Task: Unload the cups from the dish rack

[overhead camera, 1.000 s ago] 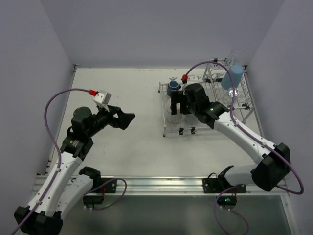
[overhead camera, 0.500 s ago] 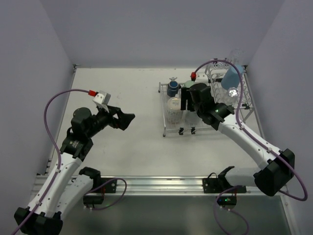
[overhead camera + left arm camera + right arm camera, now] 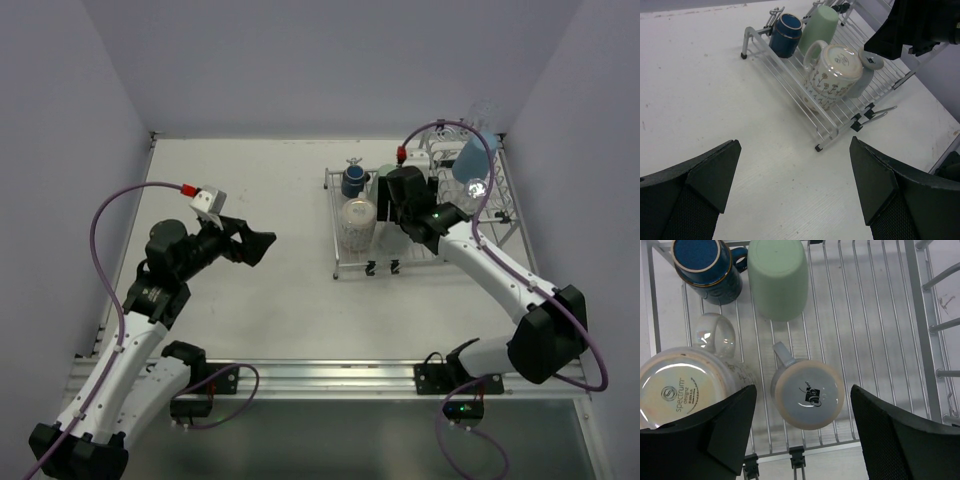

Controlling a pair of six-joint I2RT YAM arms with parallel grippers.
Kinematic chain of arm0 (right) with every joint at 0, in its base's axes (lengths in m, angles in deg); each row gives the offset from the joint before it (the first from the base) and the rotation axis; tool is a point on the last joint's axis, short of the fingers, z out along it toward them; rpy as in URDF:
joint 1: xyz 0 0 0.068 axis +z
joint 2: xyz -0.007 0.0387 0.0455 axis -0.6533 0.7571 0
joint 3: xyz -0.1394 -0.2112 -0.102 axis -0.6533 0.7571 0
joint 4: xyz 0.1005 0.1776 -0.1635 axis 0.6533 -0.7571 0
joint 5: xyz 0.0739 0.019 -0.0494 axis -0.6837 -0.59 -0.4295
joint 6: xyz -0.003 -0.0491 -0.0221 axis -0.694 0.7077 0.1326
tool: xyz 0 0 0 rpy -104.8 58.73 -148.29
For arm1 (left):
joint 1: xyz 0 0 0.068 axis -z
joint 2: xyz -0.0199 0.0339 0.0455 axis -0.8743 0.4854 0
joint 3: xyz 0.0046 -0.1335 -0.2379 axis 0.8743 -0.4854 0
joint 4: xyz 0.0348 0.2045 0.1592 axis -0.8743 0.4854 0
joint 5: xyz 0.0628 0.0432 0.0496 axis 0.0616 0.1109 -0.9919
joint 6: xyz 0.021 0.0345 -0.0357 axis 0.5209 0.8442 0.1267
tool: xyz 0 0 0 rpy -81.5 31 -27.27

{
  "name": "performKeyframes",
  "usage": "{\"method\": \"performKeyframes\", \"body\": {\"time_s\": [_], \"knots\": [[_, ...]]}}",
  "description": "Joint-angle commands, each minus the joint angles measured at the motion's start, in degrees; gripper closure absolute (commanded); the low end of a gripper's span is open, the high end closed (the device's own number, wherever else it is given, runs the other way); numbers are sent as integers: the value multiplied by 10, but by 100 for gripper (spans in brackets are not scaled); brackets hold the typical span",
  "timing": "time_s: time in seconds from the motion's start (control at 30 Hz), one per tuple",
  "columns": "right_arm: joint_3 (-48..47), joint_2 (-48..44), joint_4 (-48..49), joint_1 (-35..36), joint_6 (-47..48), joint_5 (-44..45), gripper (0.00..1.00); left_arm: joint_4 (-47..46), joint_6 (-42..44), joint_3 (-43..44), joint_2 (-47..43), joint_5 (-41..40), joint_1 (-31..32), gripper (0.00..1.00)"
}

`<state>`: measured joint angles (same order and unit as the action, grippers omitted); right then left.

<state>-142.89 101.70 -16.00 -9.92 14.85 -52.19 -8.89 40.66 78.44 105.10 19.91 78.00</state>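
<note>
My right hand (image 3: 801,390) hangs over the flat grid part of the dish rack (image 3: 875,315), fingers spread wide with nothing between them. Straight below sits a grey mug (image 3: 807,392), upside down on the wires, its handle pointing towards the far-left corner of the rack. Just beside it, on the left, is a floral mug (image 3: 685,390), also upside down. Behind them are a dark blue mug (image 3: 705,265) and a pale green tumbler (image 3: 777,277) standing upside down. A light blue tumbler (image 3: 470,160) is propped on the raised slotted section. My left hand (image 3: 795,145) is likewise wide open and empty, over the bare tabletop (image 3: 700,90), well apart from the rack.

I see no cup on the tabletop, so I judge the unloading is at its start: this is the lining-up for a first pick. Next I should come down with a finger on either side of the grey mug. The gap on the floral mug's side looks narrow, so I must avoid knocking that mug or catching the handle.
</note>
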Motion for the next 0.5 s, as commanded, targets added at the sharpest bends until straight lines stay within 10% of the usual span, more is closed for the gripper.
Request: {"method": "performKeyframes", "body": {"time_s": [0.0, 0.47], "knots": [[17, 0, 16, -14, -18, 7, 20, 0, 9, 0, -3, 4, 2, 0], [54, 39, 56, -34, -29, -34, 19, -2, 8, 0, 6, 7, 1, 0]]}}
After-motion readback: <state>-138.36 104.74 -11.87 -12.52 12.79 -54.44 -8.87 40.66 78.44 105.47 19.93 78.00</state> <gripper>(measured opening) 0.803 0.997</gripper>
